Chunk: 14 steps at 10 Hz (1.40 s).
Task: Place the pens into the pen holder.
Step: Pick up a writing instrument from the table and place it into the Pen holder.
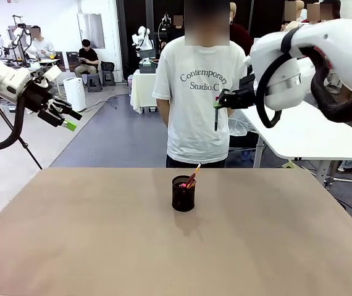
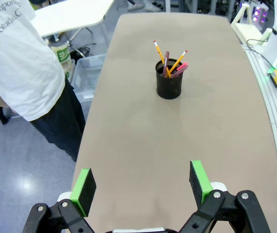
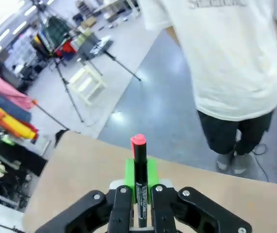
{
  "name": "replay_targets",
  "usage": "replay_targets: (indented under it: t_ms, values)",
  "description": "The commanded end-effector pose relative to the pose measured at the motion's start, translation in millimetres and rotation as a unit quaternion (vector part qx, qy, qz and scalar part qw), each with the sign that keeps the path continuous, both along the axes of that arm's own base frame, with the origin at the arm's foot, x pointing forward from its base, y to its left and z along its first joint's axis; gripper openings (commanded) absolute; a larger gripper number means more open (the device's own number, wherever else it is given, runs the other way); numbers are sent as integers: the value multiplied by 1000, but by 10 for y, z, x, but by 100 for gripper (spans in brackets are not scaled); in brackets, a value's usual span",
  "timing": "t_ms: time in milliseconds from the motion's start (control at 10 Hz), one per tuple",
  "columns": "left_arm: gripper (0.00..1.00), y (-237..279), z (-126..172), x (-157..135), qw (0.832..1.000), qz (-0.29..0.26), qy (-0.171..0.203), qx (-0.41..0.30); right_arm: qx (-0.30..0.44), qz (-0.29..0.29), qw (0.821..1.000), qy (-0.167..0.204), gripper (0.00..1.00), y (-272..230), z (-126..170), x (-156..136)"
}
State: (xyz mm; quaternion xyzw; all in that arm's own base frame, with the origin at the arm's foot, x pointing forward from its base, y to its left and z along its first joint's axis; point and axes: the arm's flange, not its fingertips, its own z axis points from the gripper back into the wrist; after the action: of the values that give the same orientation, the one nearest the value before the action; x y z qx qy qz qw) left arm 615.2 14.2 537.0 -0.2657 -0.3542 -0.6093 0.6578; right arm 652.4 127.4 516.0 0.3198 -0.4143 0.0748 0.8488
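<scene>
The black mesh pen holder (image 1: 183, 194) stands at the table's middle, with an orange-yellow pencil (image 1: 194, 173) and reddish sticks leaning out of it. From the left wrist, the holder (image 2: 168, 82) holds yellow pencils (image 2: 178, 60) and a reddish-brown pen (image 2: 166, 62). High above and a little behind the holder, my right gripper (image 1: 216, 105) is shut on the black pen (image 1: 215, 118), which hangs down. In its wrist view the right gripper (image 3: 139, 187) clamps the pen (image 3: 139, 167), red end forward. My left gripper (image 1: 71, 120) hangs open high above the table's left part, with nothing between its green pads (image 2: 85, 184).
A person in a white T-shirt (image 1: 197, 98) stands at the table's far edge, right behind the holder. The brown tabletop (image 1: 102, 240) is bare around the holder. A white table (image 1: 312, 132) stands at the back right.
</scene>
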Motion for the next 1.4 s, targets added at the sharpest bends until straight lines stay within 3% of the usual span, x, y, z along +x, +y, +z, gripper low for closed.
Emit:
replay_targets:
  t_ms: [0, 200, 300, 500, 700, 900, 1300]
  values:
    - [100, 13, 12, -7, 1000, 2, -4, 1, -38, -49, 998, 28, 0, -59, -82, 8]
    - [100, 13, 12, -7, 1000, 2, -4, 1, -19, -19, 1000, 6, 0, -101, -122, -8]
    - [100, 13, 12, -7, 1000, 2, -4, 1, 12, 27, 998, -62, 0, -194, -217, -76]
    - [100, 13, 12, -7, 1000, 2, -4, 1, 13, 198, 964, -178, 0, -220, -253, -318]
    - [100, 13, 12, -7, 1000, 2, -4, 1, 5, 291, 918, -268, 0, -143, -287, -494]
    - [100, 13, 12, -7, 1000, 2, -4, 1, -13, 335, 887, -317, 0, 31, -377, -575]
    - [100, 13, 12, -7, 1000, 2, -4, 1, 47, 407, 854, -320, 0, 417, -416, -491]
